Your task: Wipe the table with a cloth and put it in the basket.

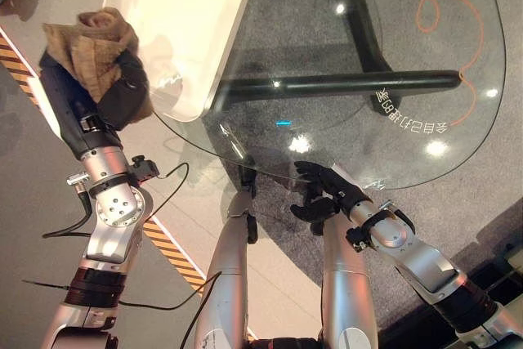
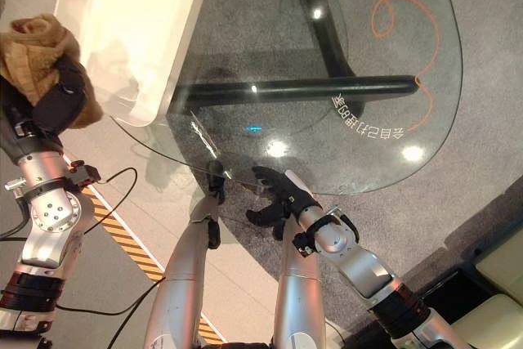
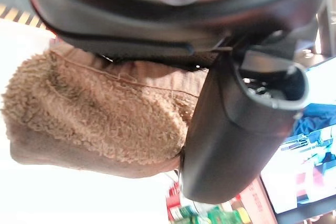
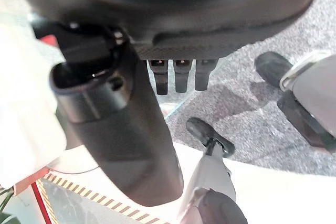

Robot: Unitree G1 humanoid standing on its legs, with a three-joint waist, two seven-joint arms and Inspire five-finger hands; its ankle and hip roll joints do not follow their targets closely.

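Note:
A brown fuzzy cloth (image 1: 90, 42) is bunched in my left hand (image 1: 124, 94), which is shut round it. The hand holds it in the air just left of the white basket (image 1: 184, 30), beyond the glass table's (image 1: 392, 120) left edge. In the left wrist view the cloth (image 3: 100, 114) bulges out beside the thumb (image 3: 231, 129). The basket is a shallow rounded tub standing on the table's left end. My right hand (image 1: 323, 190) hovers above the table's near edge with relaxed, spread fingers and nothing in it; its fingers (image 4: 176, 74) show past the thumb in the right wrist view.
Under the glass runs the table's black leg frame (image 1: 343, 83). An orange looping line (image 1: 445, 14) and white lettering (image 1: 409, 120) mark the right side of the glass. Yellow-black hazard tape (image 1: 172, 252) crosses the floor at lower left.

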